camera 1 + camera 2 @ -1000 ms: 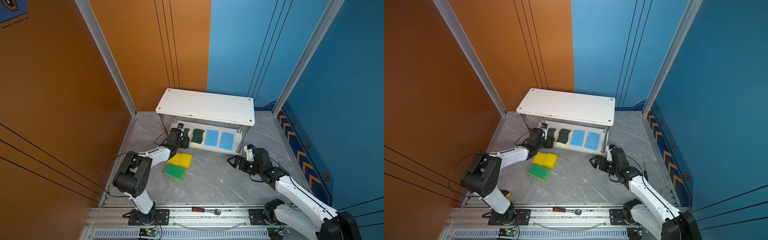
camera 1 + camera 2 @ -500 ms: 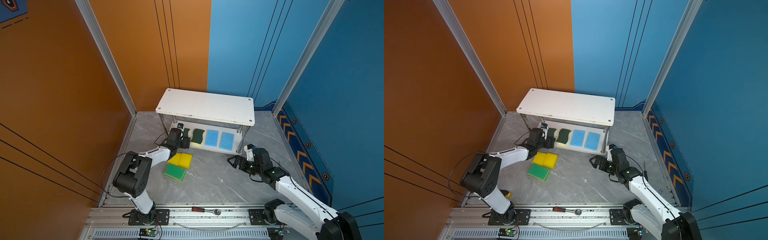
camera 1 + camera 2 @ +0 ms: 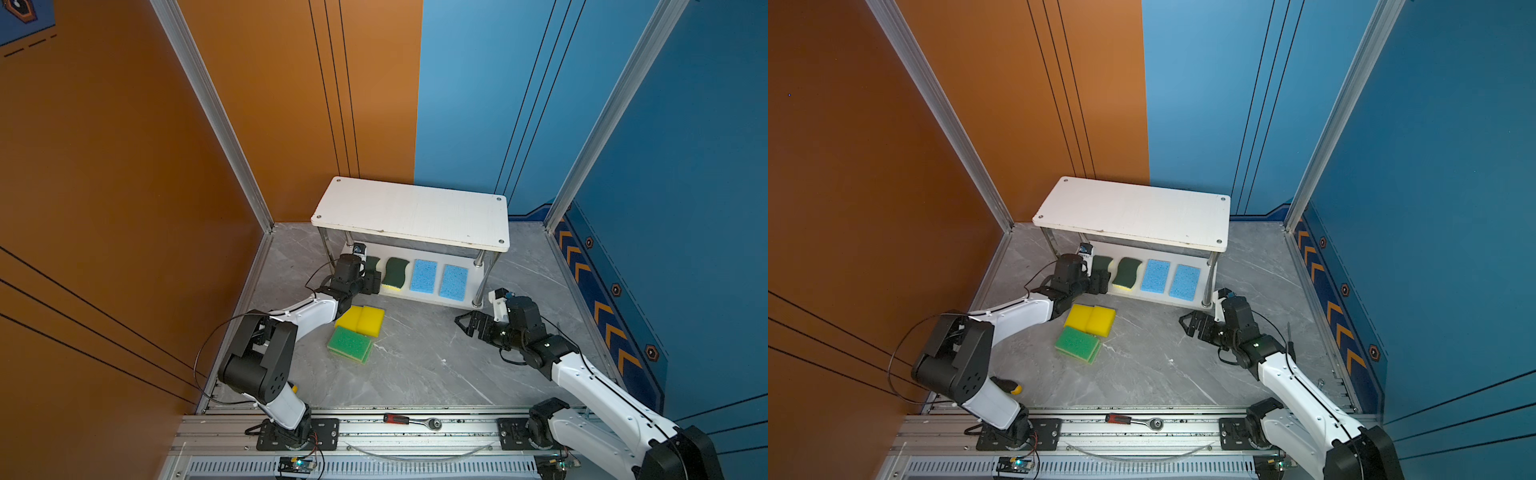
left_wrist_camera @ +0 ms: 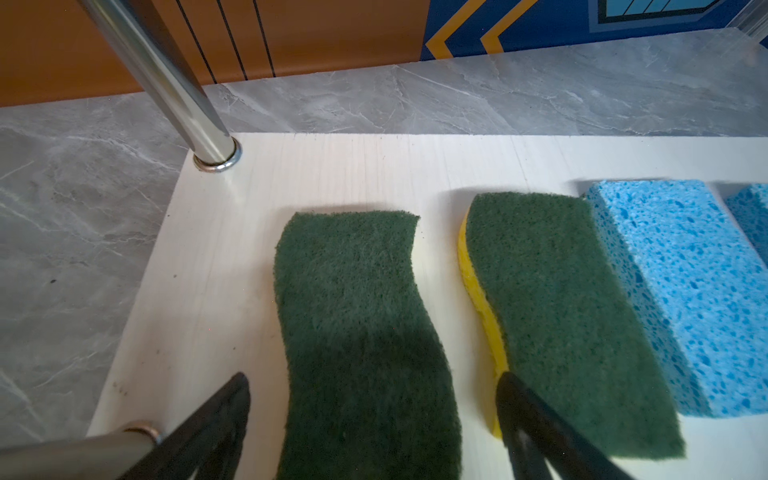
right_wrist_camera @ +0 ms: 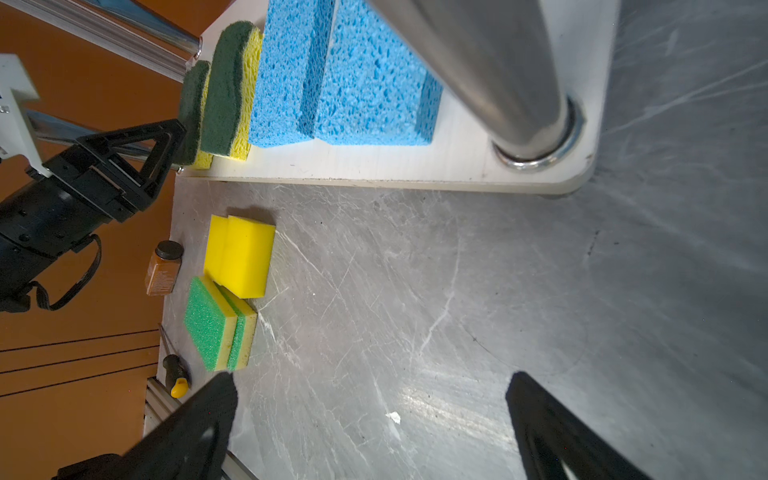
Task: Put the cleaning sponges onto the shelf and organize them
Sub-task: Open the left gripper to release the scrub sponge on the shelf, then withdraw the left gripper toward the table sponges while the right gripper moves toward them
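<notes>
Left wrist, fuzzy wavy sponge (image 4: pixel 361 332), porous blue sponge (image 4: pixel 681 291)

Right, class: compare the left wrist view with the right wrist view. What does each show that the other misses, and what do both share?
Left wrist only: both fingers of the open left pincer spread either side of the end dark-green sponge, plus the chevron wall stripe.
Right wrist only: the yellow sponges and green-topped sponges on the floor, a brown bottle, a screwdriver, and the open right pincer.
Both: the shelf's lower board, the second dark-green sponge, the blue sponges, and that end sponge.
</notes>
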{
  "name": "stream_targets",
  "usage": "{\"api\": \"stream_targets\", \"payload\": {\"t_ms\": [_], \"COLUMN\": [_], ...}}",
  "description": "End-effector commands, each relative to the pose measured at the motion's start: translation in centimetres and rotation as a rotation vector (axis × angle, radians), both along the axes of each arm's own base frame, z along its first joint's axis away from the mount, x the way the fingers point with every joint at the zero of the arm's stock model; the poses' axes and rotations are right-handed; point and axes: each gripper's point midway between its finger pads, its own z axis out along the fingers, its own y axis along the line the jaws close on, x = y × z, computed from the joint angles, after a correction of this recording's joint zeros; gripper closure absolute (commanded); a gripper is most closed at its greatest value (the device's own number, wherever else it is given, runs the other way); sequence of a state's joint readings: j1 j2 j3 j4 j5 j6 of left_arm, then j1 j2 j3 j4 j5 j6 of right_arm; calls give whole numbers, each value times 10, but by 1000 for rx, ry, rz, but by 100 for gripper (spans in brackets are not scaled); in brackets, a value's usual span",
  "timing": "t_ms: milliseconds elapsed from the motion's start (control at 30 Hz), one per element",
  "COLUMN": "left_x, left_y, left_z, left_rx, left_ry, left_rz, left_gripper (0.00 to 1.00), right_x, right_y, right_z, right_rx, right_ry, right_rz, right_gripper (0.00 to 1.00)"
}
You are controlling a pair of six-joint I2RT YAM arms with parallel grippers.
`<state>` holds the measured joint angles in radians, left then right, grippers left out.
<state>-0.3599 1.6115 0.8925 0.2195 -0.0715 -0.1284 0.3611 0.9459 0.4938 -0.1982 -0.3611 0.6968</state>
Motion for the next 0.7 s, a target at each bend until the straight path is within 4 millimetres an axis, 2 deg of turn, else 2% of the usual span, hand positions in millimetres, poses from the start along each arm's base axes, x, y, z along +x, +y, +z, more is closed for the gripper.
{"api": "stream_targets", "payload": {"t_ms": [0,200,667], "left_x": [-6,-15,-50], "left_y": [1,0,-1], "left_z": [11,17,36], "left_rx": [3,7,21], "left_ry": [-12,-10,5], "left_rz": [12,11,29], "left_gripper": [6,0,2], "right_x": [-1,-1,-1], "right_y": [-6,-5,-5], "right_z": [-4,-2,1], "right_rx": [-14,-11,-6], "right_ry": [2,-2,-6], "right_rz": [-24,-22,-19], "right_gripper": [0,0,0]}}
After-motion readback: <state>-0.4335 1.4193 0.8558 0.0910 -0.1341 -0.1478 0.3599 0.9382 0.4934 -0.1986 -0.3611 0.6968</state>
